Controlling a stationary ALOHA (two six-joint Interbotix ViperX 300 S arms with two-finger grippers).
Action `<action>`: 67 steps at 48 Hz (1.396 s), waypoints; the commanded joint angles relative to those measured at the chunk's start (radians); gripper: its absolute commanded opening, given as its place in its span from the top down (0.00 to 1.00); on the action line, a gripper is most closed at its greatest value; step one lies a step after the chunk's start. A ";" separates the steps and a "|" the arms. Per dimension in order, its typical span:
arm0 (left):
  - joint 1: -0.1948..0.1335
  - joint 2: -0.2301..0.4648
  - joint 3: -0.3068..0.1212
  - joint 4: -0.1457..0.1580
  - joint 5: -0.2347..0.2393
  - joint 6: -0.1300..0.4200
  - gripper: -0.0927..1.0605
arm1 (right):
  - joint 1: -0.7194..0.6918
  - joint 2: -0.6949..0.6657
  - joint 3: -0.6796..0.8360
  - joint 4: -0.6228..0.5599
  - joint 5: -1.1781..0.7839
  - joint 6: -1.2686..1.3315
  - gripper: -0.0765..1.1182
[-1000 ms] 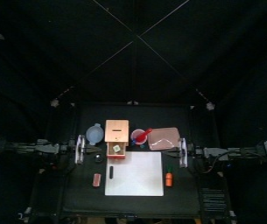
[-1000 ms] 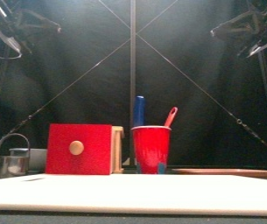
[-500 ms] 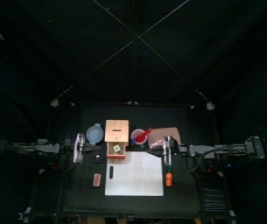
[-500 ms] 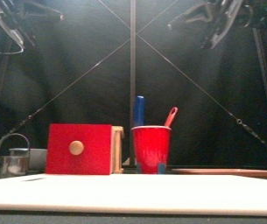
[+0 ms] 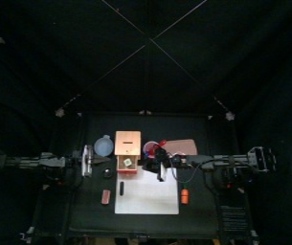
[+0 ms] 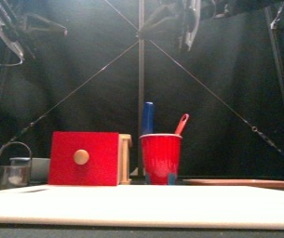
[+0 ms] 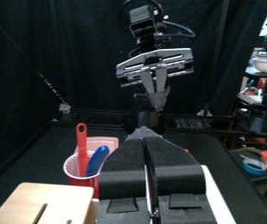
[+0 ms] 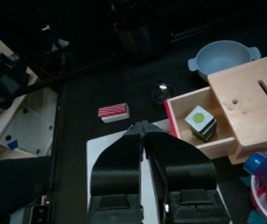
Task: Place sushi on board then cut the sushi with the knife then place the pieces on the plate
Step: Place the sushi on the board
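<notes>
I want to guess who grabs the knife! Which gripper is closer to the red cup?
Right. The right gripper hovers close by the red cup; the left gripper sits beyond the wooden box.

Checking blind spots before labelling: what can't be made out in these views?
- Sushi: front view, hidden behind the box; top view, too small.
- Knives: every view, lower ends hidden inside the cup.
- Tray: front view, only its edge shows above the board.
- Orange toy: top view, too small to identify; absent from other views.
</notes>
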 commanded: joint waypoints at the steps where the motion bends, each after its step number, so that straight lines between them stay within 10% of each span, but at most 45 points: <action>1: 0.055 0.003 -0.003 -0.018 -0.009 -0.003 0.83 | -0.018 0.038 -0.101 -0.021 0.074 0.000 0.89; 6: 0.110 -0.002 0.006 -0.051 -0.009 -0.003 0.83 | -0.026 0.107 -0.181 -0.040 0.147 0.003 0.88; 38: 0.199 -0.003 0.032 -0.057 -0.009 0.002 0.83 | -0.052 0.500 -0.606 -0.110 0.497 0.011 0.82; 67: 0.204 -0.005 0.049 -0.060 -0.015 -0.005 0.83 | -0.061 0.574 -0.683 -0.410 0.673 0.506 0.22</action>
